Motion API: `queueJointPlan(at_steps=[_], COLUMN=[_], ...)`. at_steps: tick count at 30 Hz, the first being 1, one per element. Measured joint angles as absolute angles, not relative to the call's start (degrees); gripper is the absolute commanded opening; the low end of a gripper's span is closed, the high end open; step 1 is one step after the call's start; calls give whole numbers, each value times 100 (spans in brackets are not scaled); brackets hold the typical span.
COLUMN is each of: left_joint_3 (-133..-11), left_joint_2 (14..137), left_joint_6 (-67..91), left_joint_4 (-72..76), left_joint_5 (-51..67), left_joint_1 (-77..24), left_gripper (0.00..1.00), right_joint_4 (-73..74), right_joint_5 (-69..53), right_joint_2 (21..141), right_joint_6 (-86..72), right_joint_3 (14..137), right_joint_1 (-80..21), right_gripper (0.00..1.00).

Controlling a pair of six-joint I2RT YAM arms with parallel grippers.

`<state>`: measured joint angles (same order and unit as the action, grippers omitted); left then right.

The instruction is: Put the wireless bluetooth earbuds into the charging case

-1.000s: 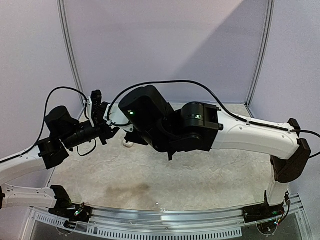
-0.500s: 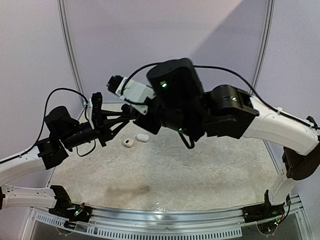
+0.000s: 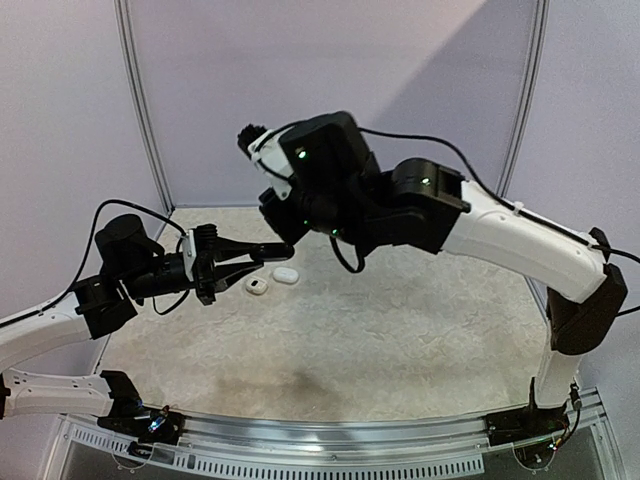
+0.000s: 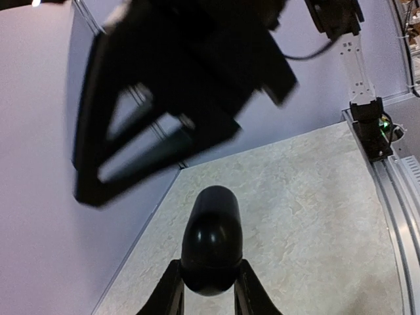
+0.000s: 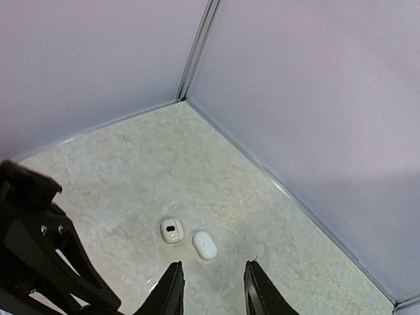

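Lavender walls [image 3: 80, 100] enclose a pale, mottled tabletop [image 3: 400, 330], with a metal rail [image 3: 330, 435] running along its near edge. The left arm is stretched high over the far left part of the tabletop. Its left gripper [image 4: 210, 282] is pressed onto a black pebble-shaped case [image 4: 211, 230], which is pinched at its lower end between the two fingers and juts out beyond their tips, above the surface. Whether this case is open or closed cannot be told from the views. The right arm is held high above the same area, and its wrist camera looks down on the corner of the enclosure. The right gripper [image 5: 213, 269] is seen with its fingers spread and nothing between them, well above the tabletop. Two small white things lie on the tabletop just beside each other, not touching, near the far left corner and below the tip of the left gripper. One is a smooth white oval case [image 5: 205, 245], closed. The other is a rounder white piece [image 5: 171, 230] with a dark mark on its top; what it is cannot be told at this size. The earbuds themselves cannot be made out in any view.
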<state>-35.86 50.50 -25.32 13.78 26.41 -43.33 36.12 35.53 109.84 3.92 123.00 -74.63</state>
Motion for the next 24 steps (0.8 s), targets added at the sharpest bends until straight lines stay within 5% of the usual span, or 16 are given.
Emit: queueJointPlan(at_steps=[13,20,24], left_joint_3=[-3601,-4515,-5780], left_joint_2=[5070,5948,7089], left_joint_6=[-1678,-1015,-1267], left_joint_4=[969,-902,-2532], left_joint_5=[2307,2027,2010], left_joint_1=[-4333,-4244,-4007], left_gripper=[0,0,0], right_joint_4=[4158,4233,3979], right_joint_5=[4176,3804,3319], right_joint_2=[10722,9225,8313], right_joint_6=[-683,-2300,-3170], right_joint_3=[11712,9863,8145], right_joint_1=[-7317,-5793,-4939], right_gripper=[40,67,90])
